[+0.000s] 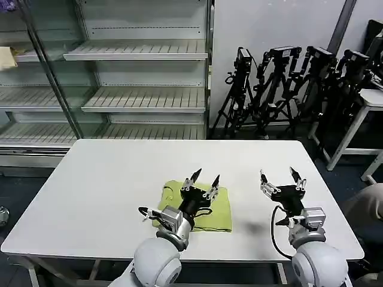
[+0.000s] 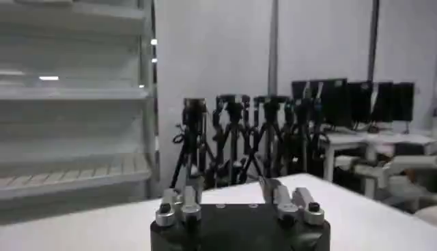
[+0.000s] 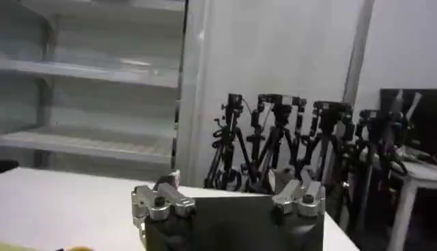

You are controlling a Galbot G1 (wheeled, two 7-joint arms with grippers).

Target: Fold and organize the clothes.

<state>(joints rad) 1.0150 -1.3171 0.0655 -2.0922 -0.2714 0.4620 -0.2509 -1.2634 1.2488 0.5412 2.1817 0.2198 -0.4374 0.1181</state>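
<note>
The shirt (image 1: 200, 205) lies as a compact, roughly square bundle on the counter (image 1: 108, 185), directly beneath and just behind the left gripper (image 1: 204, 177), whose fingers (image 1: 195, 174) are released and spread, holding nothing. From here the main risk is that the soft thin fabric springs or slides out of its fold: if those fingers come down and catch only the top layer, they would likely peel that layer back and undo the fold. A second risk is a snag, since the pointed fingertips hover well above the wrinkled edge of the cloth and could hook it if the arm moves down. The bundle also sits close to the counter's near edge, so a push toward the robot could tip it off. The left arm reaches forward over the shirt, wrist raised, fingers pointing level and away from the robot. The right gripper (image 1: 280, 177) hangs well to the side of the shirt over bare counter in the same pose, fingers splayed and empty. Both look clear of the cloth.
</note>
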